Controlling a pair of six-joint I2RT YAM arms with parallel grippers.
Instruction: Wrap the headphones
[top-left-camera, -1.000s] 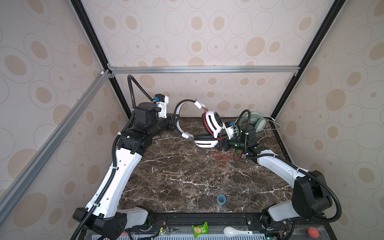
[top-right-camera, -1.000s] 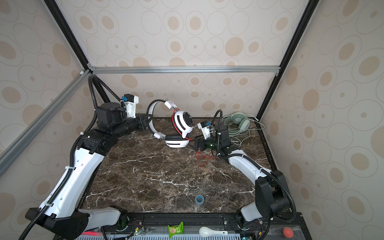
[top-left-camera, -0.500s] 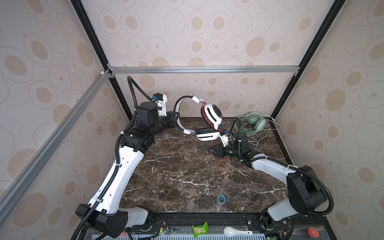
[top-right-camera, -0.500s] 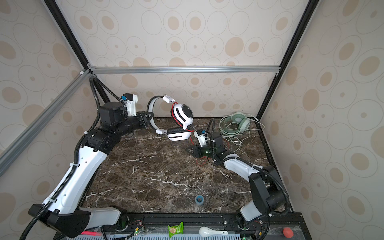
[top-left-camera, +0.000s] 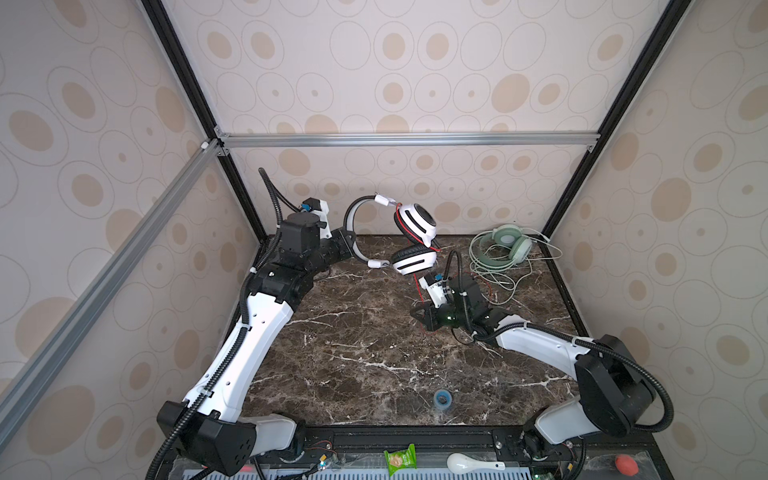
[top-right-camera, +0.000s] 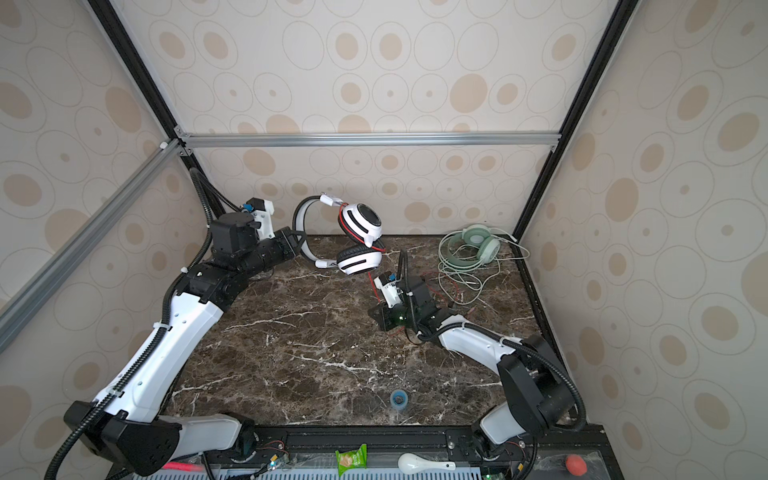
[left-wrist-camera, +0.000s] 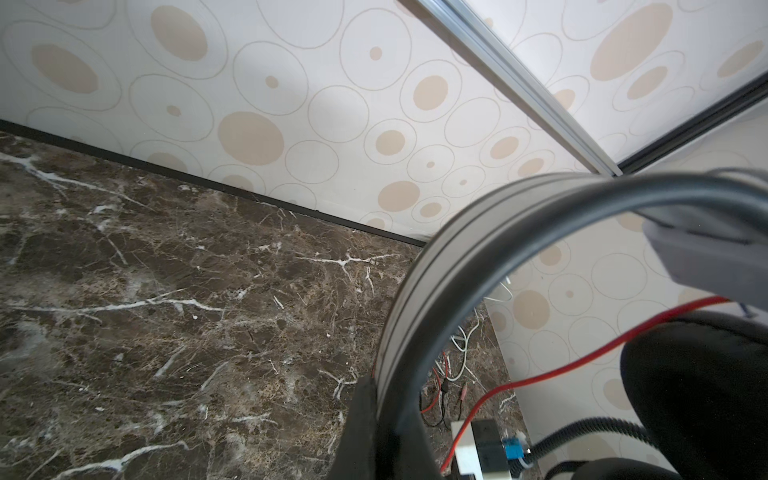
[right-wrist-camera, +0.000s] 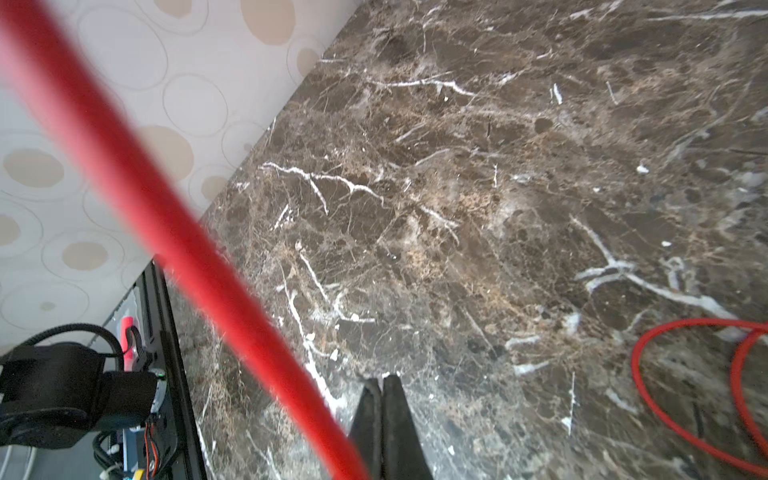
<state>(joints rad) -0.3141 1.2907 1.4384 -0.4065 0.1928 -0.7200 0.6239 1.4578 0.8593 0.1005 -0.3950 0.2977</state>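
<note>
My left gripper (top-left-camera: 351, 245) (top-right-camera: 300, 241) is shut on the grey headband (left-wrist-camera: 419, 291) of the white headphones (top-left-camera: 415, 259) (top-right-camera: 359, 259), which hang in the air near the back wall. Their thin red cord (top-left-camera: 419, 286) (right-wrist-camera: 166, 216) drops from the lower ear cup past my right gripper (top-left-camera: 415, 311) (top-right-camera: 374, 312) (right-wrist-camera: 382, 380). That gripper is shut, its tips meet, and the cord runs along its side. Whether the cord is pinched deeper in, I cannot tell. More red cord loops (right-wrist-camera: 648, 395) on the marble. The mint green headphones (top-left-camera: 509, 245) (top-right-camera: 478, 243) lie at the back right amid their tangled cord.
A small blue tape roll (top-left-camera: 443, 399) sits near the table's front edge. On the front rail lie a green packet (top-left-camera: 400, 457), a white spoon (top-left-camera: 461, 461) and a red ball (top-left-camera: 625, 463). Patterned walls close in the back and both sides.
The left gripper has lowered the white headphones a little. The right gripper has moved left and forward, away from the green pair, and gone from open to shut.
</note>
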